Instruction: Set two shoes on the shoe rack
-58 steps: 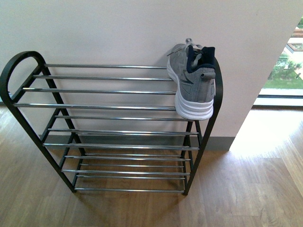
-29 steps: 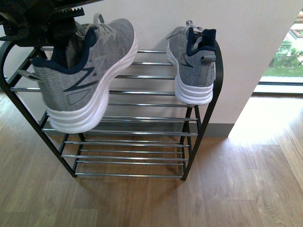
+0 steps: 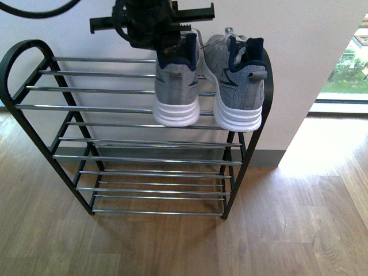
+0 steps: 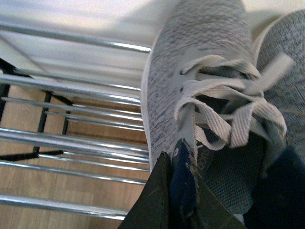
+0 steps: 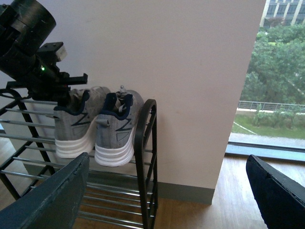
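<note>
The black shoe rack (image 3: 34, 144) with chrome bars stands against the wall. One grey sneaker (image 3: 236, 86) rests on its top tier at the right end, heel toward me. My left gripper (image 3: 167, 43) is shut on the navy heel collar of the second grey sneaker (image 3: 177, 86) and holds it on the top bars, right beside the first. In the left wrist view the jaws pinch the collar of that held shoe (image 4: 190, 95), with the other shoe (image 4: 286, 62) alongside. My right gripper (image 5: 167, 191) is open and empty, off to the rack's right; both shoes (image 5: 114, 129) show there.
A pale wall (image 3: 172, 23) stands directly behind the rack. Wooden floor (image 3: 287, 230) spreads in front and to the right. A window with greenery (image 3: 345, 80) is at the far right. The rack's two lower tiers (image 3: 155, 172) hold nothing.
The left arm has carried the second shoe from the rack's left front across to the right, and it now sits on the top tier beside the first shoe.
</note>
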Controlling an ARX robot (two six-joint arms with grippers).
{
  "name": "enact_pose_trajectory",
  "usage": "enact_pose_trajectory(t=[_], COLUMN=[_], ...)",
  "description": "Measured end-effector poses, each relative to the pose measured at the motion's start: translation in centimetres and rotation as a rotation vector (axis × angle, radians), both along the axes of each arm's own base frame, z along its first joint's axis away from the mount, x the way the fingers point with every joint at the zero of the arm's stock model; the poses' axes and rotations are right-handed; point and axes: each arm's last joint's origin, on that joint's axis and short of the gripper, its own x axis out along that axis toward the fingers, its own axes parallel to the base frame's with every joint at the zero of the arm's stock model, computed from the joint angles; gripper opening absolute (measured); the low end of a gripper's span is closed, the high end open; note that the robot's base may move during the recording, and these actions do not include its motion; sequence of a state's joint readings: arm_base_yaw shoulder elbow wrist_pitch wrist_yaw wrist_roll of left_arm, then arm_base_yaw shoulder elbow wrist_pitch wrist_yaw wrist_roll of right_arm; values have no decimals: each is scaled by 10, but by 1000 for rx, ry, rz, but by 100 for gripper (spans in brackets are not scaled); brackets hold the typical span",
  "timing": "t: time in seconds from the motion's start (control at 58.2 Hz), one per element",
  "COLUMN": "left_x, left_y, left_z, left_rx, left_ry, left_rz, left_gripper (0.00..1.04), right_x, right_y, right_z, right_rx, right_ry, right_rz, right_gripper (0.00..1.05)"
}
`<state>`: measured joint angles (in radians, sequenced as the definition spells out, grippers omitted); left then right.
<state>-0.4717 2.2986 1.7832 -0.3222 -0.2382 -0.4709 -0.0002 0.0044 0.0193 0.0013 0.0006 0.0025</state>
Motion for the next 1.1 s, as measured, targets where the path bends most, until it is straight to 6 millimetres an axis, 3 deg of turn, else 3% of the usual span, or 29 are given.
enact_pose_trajectory(t=[0.12,1.1], left_x=[0,-1], left_y=[-9,-10], left_z=[4,0], left_rx=[-47,-99], left_ry=[-42,25], left_rz=[30,-38], left_gripper=[2,2], right_x=[0,0], right_y=[0,0], right_z=[0,0], right_rx=[0,0], right_ry=[0,0], right_rz=[0,0], right_gripper=[95,95])
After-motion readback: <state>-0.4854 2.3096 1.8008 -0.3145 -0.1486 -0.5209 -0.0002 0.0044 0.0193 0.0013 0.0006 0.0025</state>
